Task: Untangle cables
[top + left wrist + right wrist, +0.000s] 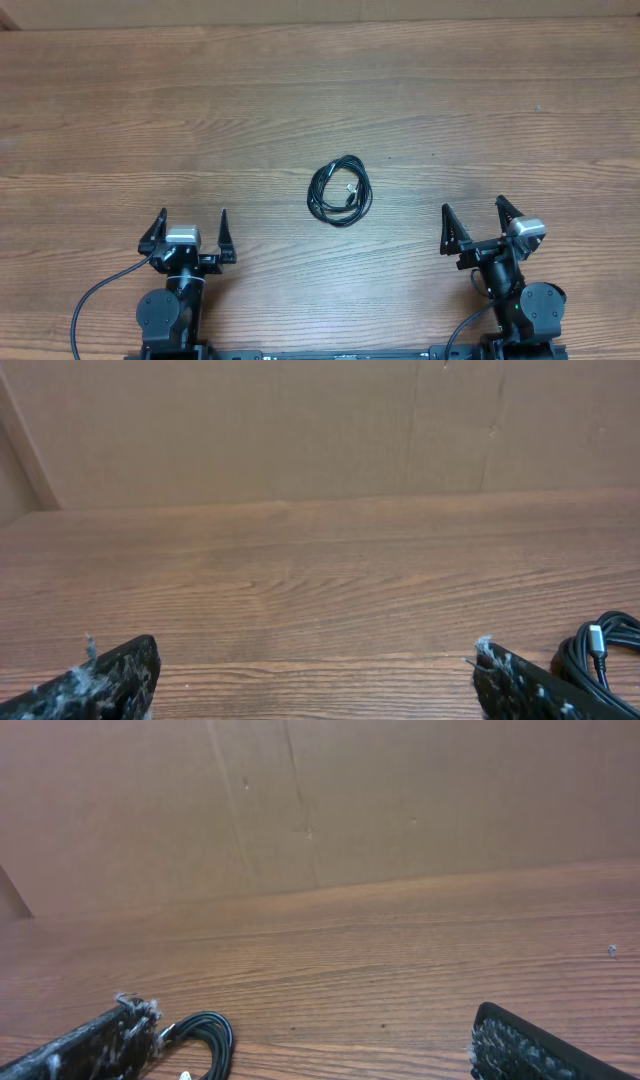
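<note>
The cables (340, 191) lie as one small black coil with a silvery plug end in the middle of the wooden table. My left gripper (190, 228) rests near the front edge, left of the coil, open with nothing between its fingers. My right gripper (478, 224) sits at the front right, also open and empty. In the left wrist view the cables (600, 652) show at the lower right, past the right finger (520, 685). The right wrist view has the cables (205, 1038) at the lower left, beside the left finger (95, 1045).
A brown cardboard wall (300, 430) stands along the table's far edge. Thick black wires (95, 300) run from the arm bases at the front edge.
</note>
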Robot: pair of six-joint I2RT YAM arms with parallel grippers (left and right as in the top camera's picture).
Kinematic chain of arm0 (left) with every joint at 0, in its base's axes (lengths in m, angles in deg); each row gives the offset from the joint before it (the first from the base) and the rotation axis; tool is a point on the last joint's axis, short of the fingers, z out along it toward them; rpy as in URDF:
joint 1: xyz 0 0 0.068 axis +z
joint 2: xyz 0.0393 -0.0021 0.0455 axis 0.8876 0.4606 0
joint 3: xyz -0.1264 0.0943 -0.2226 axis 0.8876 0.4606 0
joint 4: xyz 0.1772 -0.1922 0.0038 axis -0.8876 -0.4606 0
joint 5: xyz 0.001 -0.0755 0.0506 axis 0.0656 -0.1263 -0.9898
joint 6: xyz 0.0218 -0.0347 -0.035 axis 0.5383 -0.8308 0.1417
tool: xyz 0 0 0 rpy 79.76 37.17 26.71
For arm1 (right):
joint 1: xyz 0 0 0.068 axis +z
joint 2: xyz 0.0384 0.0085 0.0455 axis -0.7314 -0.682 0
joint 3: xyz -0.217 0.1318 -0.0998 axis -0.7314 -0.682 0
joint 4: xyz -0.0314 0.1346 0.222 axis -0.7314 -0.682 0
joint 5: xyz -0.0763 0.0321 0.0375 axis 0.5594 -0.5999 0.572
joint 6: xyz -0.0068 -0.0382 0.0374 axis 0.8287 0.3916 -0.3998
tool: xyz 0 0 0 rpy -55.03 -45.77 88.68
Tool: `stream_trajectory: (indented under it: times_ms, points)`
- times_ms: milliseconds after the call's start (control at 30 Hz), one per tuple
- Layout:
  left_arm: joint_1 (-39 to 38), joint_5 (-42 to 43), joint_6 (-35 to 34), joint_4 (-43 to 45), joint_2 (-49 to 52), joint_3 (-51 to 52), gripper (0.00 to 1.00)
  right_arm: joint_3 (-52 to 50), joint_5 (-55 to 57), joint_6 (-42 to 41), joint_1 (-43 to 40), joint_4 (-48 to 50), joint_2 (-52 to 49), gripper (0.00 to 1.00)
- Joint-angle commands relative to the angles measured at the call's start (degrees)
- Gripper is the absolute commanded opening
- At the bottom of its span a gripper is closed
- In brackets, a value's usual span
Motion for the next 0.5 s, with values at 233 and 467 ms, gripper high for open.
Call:
stream_trajectory:
  times_ms: [233,467]
  points:
    - [-0.4,-0.2,1.1,-0.2,-0.6,0.2,1.0,-0.6,-0.1,0.0,0.5,0.4,0.5,1.0]
    - [-0.4,-0.2,1.1,-0.2,-0.6,0.2,0.99,-0.6,-2.4,-2.6,0.5,0.3,0.4,1.0]
